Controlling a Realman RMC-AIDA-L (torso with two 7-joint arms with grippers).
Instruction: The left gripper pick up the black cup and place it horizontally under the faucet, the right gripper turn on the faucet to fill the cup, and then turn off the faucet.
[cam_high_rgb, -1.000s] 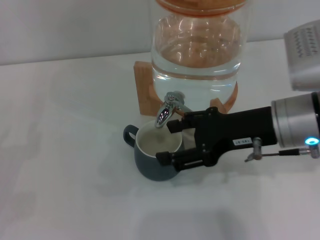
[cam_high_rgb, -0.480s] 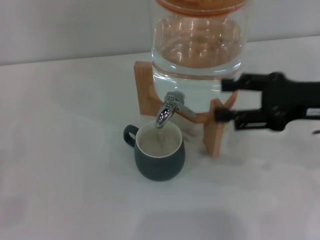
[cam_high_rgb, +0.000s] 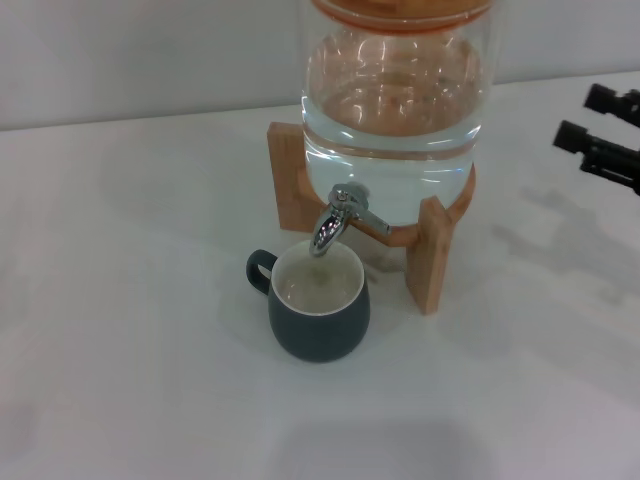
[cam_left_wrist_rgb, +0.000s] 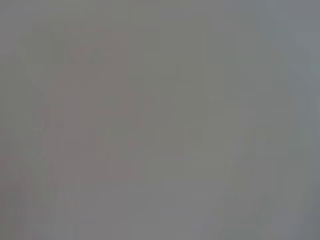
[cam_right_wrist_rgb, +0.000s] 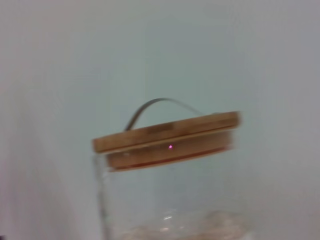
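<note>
Right gripper (cam_high_rgb: 598, 120) at the head view's right edge, fingers apart and empty, well clear of the faucet (cam_high_rgb: 335, 220); black cup (cam_high_rgb: 318, 304) upright on the white counter (cam_high_rgb: 130, 350) under the spout; left gripper not in view, its wrist view blank grey.

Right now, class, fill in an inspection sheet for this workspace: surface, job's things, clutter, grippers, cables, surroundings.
Surface: white table, bare around the cup.
Job's things: black cup upright under the faucet, handle toward the robot's left; faucet on a glass dispenser holding water, on a wooden stand; wooden lid with wire handle on top.
Clutter: nothing seen.
Grippers: right gripper at the head view's right edge, fingers apart, clear of the faucet; left gripper not in view.
Cables: nothing seen.
Surroundings: plain pale wall.
</note>
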